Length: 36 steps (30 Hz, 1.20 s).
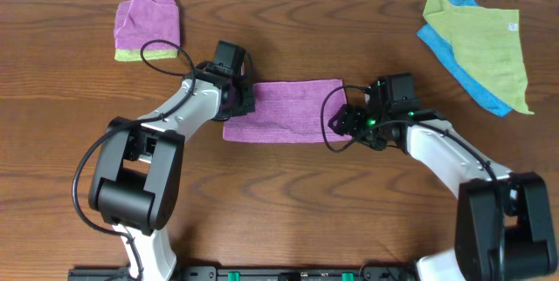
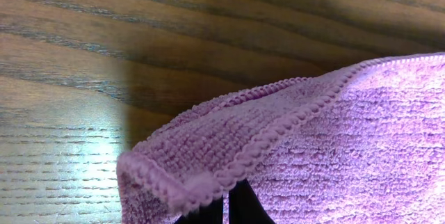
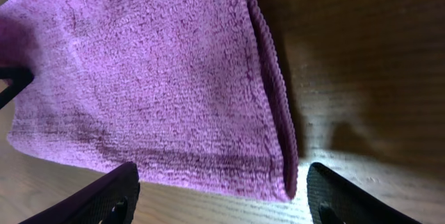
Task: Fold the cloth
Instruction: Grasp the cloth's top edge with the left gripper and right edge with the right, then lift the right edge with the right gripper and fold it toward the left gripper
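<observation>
The lilac-purple cloth (image 1: 284,111) lies folded into a long rectangle at the table's middle. My left gripper (image 1: 243,99) is at its left end and is shut on the cloth's doubled corner, which fills the left wrist view (image 2: 229,161); the dark fingers (image 2: 226,206) pinch it from below. My right gripper (image 1: 341,122) sits at the cloth's right end, open, its fingers spread either side of the folded corner (image 3: 278,175) without touching it. The cloth's two layers show stacked along that edge.
A small purple wad on a yellow-green cloth (image 1: 147,26) lies at the back left. A yellow-green cloth over a blue one (image 1: 479,47) lies at the back right. Bare wooden table (image 1: 288,202) lies in front.
</observation>
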Tool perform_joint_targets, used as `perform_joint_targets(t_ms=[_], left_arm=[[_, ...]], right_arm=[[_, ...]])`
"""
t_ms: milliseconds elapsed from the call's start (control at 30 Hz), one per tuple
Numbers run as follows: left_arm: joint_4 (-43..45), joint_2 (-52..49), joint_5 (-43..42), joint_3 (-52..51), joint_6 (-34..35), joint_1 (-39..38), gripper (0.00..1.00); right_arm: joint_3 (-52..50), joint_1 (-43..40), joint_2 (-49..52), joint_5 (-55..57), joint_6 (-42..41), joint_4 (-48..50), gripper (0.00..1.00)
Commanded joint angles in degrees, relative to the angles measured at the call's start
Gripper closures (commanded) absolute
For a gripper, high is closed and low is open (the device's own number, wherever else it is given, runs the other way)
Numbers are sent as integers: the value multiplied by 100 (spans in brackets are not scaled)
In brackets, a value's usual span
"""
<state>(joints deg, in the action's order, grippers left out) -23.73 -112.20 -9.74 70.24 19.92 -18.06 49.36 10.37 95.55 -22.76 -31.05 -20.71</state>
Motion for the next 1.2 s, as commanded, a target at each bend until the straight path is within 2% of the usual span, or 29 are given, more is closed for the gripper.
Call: perform_joint_targets(t_ms=[0, 833, 900, 1000, 1167], left_arm=[[2, -96, 151, 118, 76, 13, 94], [125, -293, 269, 118, 199, 13, 94], [125, -291, 269, 116, 199, 13, 94], [125, -293, 269, 118, 199, 13, 94], [125, -293, 269, 118, 199, 13, 94]], right_arm=[[-48, -15, 122, -61, -66, 90, 23], [-48, 98, 369, 22, -68, 422, 24], [-48, 127, 461, -20, -90, 507, 27], [-48, 133, 557, -33, -168, 634, 39], [-48, 140, 584, -15, -168, 988, 47]])
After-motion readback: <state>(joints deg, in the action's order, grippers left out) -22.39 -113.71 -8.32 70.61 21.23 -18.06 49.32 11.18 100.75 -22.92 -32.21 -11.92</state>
